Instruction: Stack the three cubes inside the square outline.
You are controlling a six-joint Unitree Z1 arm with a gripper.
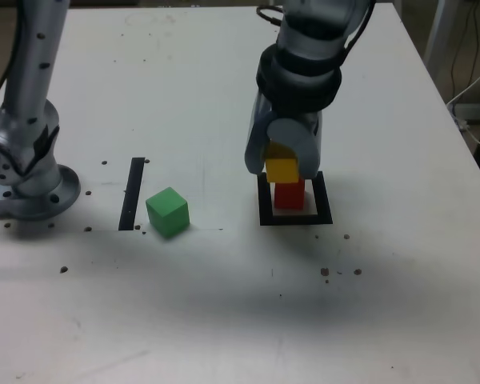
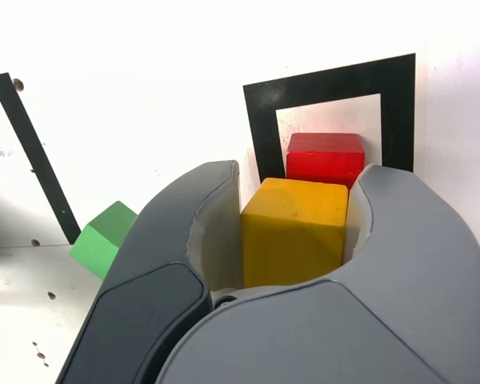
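Exterior view: the gripper (image 1: 284, 164) hung over the square outline (image 1: 295, 218) on the white counter (image 1: 224, 304), its jaws clamped on the yellow cube (image 1: 282, 170). The yellow cube sat directly above the red cube (image 1: 288, 195), which stood inside the outline's white centre; I could not tell whether the two were touching. The green cube (image 1: 168, 211) lay alone on the counter, well apart toward the exterior view's left, just beside a straight black strip (image 1: 131, 193). The arm's base (image 1: 28, 180) stood farther left.

Wrist view: both grey fingers (image 2: 184, 264) pressed the yellow cube's (image 2: 294, 230) sides. The red cube (image 2: 326, 157) showed beyond it within the outline (image 2: 336, 80), the green cube (image 2: 104, 238) near the strip (image 2: 32, 152).
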